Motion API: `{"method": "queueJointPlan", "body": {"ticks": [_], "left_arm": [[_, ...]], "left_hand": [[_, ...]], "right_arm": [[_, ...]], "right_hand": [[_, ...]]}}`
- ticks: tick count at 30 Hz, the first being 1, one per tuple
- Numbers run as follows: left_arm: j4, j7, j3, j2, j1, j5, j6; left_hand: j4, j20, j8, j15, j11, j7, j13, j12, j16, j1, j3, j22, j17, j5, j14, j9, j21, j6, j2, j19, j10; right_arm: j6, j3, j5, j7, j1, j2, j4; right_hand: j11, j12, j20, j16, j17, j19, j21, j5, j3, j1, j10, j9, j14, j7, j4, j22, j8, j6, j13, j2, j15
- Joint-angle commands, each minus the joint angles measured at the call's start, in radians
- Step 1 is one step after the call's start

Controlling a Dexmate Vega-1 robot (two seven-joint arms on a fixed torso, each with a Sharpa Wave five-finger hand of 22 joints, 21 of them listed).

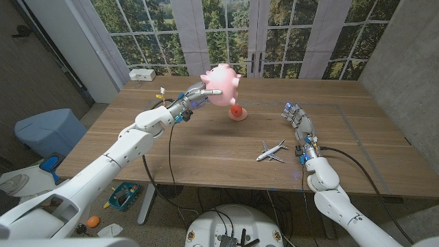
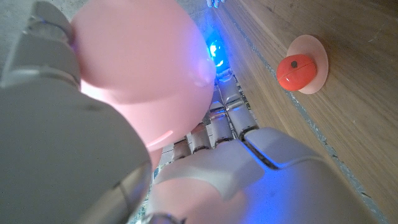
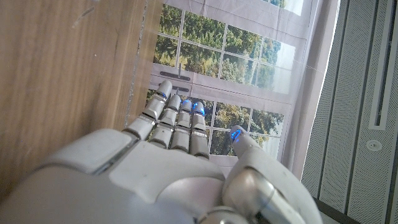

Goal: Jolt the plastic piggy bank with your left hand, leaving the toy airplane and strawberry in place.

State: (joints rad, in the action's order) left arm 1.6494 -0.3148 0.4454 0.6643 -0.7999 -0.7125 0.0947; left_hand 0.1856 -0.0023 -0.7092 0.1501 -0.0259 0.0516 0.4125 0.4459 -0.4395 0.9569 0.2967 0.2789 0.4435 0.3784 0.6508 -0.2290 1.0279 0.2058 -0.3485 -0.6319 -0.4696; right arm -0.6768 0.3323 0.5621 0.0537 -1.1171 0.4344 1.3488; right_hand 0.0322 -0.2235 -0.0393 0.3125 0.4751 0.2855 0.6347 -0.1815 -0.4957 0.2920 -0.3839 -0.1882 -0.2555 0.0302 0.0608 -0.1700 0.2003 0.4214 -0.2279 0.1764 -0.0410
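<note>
Left hand [image 1: 194, 95] grips the pink piggy bank [image 1: 221, 85] and holds it up off the wooden table [image 1: 206, 158]; fingers wrap its side, one laid across its front in head view. Left wrist view gets what head view can't: the bank's smooth pink belly [image 2: 143, 68] pressed right against the palm [image 2: 249, 168], fingers [image 2: 227, 109] running under it, blue fingertip light behind. No slot, label or print readable on the bank from either angle.

Strawberry [image 1: 236, 112] sits on a small pink disc on the table, just below and beyond the held bank; left wrist view shows it [image 2: 296, 71] clear of the hand, nothing touching it.

Toy airplane [image 1: 271, 151], white, lies on the table just inboard of the right hand [image 1: 300, 123], apart from it. No legible markings on it.

Right hand empty, fingers straight and close together, standing on edge by the table; right wrist view confirms the fingers [image 3: 177, 121] extended side by side, thumb apart, blue tips lit, windows behind.
</note>
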Motion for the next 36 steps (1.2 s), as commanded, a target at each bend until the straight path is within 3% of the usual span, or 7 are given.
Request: {"method": "queueJointPlan", "body": {"ticks": [1,9,13,18,30,36], "left_arm": [[0.125,0.227,0.008,0.063,-0.033,0.152,-0.098],[0.293,0.511,0.038,0.104,-0.057,0.391,-0.305],[0.381,0.636,0.081,0.106,-0.046,0.533,-0.490],[0.438,0.715,0.144,0.084,-0.019,0.668,-0.675],[0.453,0.875,0.242,-0.017,0.000,0.907,-0.923],[0.436,0.911,0.260,-0.054,0.000,0.965,-0.964]], "left_hand": [[-0.015,-0.136,-0.098,-0.390,0.213,0.000,0.159,-0.003,0.000,0.384,0.062,-0.001,0.005,0.008,0.502,-0.026,0.008,0.598,0.382,0.062,-0.569],[-0.015,-0.135,-0.097,-0.390,0.213,0.000,0.162,-0.008,0.002,0.382,0.064,-0.007,0.007,0.010,0.503,-0.026,0.015,0.598,0.383,0.066,-0.570],[-0.015,-0.136,-0.095,-0.390,0.213,-0.002,0.163,-0.012,0.004,0.382,0.065,-0.012,0.009,0.011,0.502,-0.026,0.020,0.596,0.382,0.069,-0.568],[-0.015,-0.137,-0.095,-0.390,0.213,-0.001,0.163,-0.015,0.006,0.381,0.067,-0.017,0.010,0.013,0.502,-0.027,0.025,0.596,0.382,0.071,-0.570],[-0.014,-0.139,-0.093,-0.390,0.214,0.001,0.167,-0.022,0.011,0.380,0.070,-0.028,0.012,0.017,0.502,-0.027,0.036,0.596,0.382,0.077,-0.572],[-0.014,-0.141,-0.093,-0.390,0.215,0.006,0.169,-0.024,0.013,0.379,0.071,-0.033,0.013,0.018,0.501,-0.028,0.042,0.597,0.381,0.078,-0.574]], "right_arm": [[0.003,0.002,0.000,-0.001,0.008,-0.002,-0.006],[0.002,0.004,0.000,-0.005,0.014,-0.003,-0.012],[0.003,0.004,0.001,-0.005,0.014,-0.003,-0.011],[0.001,0.003,0.003,-0.006,0.014,-0.003,-0.012],[-0.004,0.000,0.010,-0.012,0.007,0.000,-0.013],[-0.008,-0.002,0.012,-0.014,0.005,0.001,-0.013]], "right_hand": [[0.000,0.004,-0.013,0.003,0.003,0.009,-0.001,0.002,-0.003,-0.011,0.003,-0.004,0.003,0.006,0.001,-0.003,-0.001,0.002,-0.003,0.005,-0.006],[-0.001,0.004,-0.014,0.003,0.003,0.009,-0.003,0.002,-0.004,-0.012,0.003,-0.004,0.004,0.007,0.000,-0.003,-0.001,0.002,-0.003,0.005,-0.007],[0.000,0.004,-0.013,0.003,0.003,0.010,-0.004,0.002,-0.004,-0.013,0.003,-0.004,0.004,0.006,0.000,-0.003,-0.001,0.002,-0.003,0.005,-0.007],[0.000,0.004,-0.014,0.004,0.003,0.010,-0.005,0.002,-0.004,-0.013,0.003,-0.004,0.004,0.006,0.000,-0.003,-0.001,0.002,-0.003,0.005,-0.008],[0.000,0.004,-0.013,0.004,0.003,0.011,-0.008,0.002,-0.004,-0.014,0.002,-0.004,0.004,0.006,-0.001,-0.004,-0.002,0.002,-0.003,0.005,-0.007],[-0.001,0.004,-0.013,0.004,0.003,0.012,-0.009,0.002,-0.004,-0.015,0.003,-0.004,0.004,0.006,-0.001,-0.004,-0.001,0.002,-0.003,0.005,-0.009]]}}
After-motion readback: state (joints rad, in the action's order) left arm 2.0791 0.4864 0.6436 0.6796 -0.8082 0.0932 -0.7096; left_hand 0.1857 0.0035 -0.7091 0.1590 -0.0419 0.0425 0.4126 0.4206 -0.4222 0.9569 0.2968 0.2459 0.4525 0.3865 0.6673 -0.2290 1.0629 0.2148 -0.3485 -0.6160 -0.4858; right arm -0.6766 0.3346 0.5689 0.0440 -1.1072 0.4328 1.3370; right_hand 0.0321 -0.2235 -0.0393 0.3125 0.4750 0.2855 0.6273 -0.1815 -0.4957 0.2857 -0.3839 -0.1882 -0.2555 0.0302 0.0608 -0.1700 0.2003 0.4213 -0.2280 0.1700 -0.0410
